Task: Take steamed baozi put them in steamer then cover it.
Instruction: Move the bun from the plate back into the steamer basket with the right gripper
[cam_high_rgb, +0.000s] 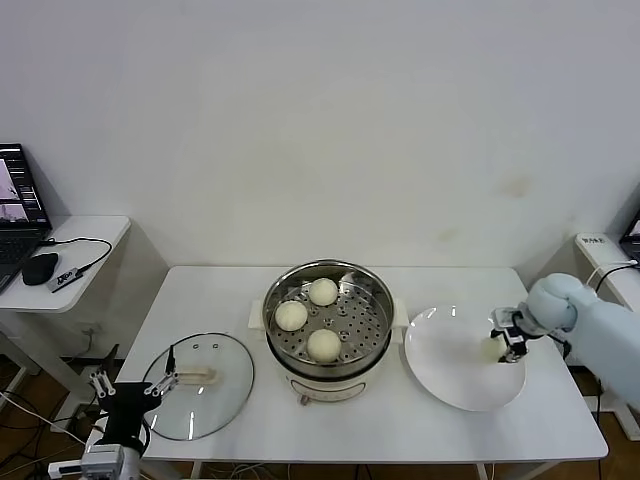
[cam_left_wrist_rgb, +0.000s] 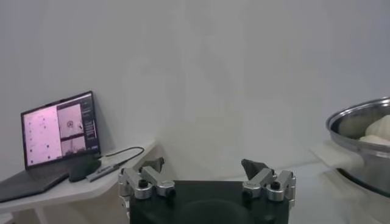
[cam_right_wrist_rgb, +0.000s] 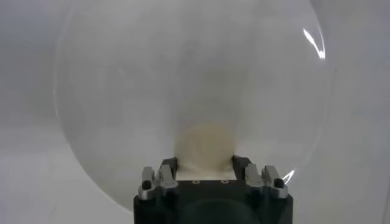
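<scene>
Standing at centre frame, steamer (cam_high_rgb: 328, 325): uncovered, three baozi on its perforated tray, one at the back (cam_high_rgb: 323, 291), one left (cam_high_rgb: 291, 315), one front (cam_high_rgb: 323, 344). Cover (cam_high_rgb: 199, 385), lower left on the table: not yet placed. Plate (cam_high_rgb: 445, 365), right of the steamer: carries the fourth baozi (cam_right_wrist_rgb: 205, 146) at its right edge. Right gripper (cam_high_rgb: 508, 341): jaws clamped on that last bun. Left gripper (cam_left_wrist_rgb: 206, 176), lower left corner: jaws wide, idle, empty. Remaining, by judgement: one transfer, then covering.

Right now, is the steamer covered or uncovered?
Uncovered. The steamer stands open with three buns visible on its tray, and the glass lid lies flat on the table beside it.
</scene>
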